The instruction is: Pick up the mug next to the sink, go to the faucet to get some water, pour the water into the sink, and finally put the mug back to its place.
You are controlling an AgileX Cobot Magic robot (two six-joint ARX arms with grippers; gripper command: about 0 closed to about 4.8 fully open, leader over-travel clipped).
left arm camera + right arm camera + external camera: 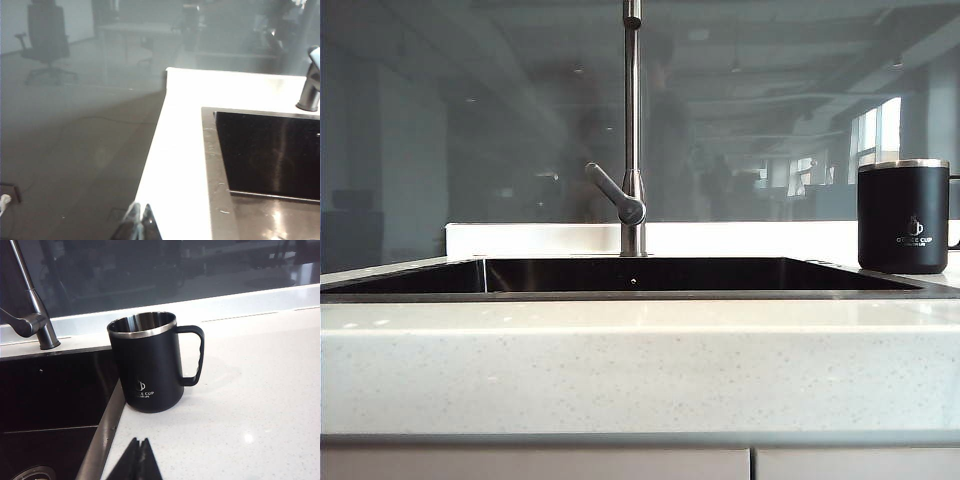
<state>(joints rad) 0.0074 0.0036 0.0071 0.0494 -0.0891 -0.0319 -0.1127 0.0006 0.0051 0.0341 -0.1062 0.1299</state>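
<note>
The matte black mug with a steel rim stands upright on the white counter, right of the sink. In the right wrist view the mug sits beside the sink's steel rim, handle turned away from the basin. My right gripper is shut and empty, a short way in front of the mug. The faucet rises behind the basin. My left gripper is shut and empty over the counter's outer edge, beside the sink. Neither gripper shows in the exterior view.
A glass pane stands behind the counter, with a low white ledge at its foot. The faucet's lever slants out to the left. Past the counter's left end the pane goes on, mirroring the floor and an office chair.
</note>
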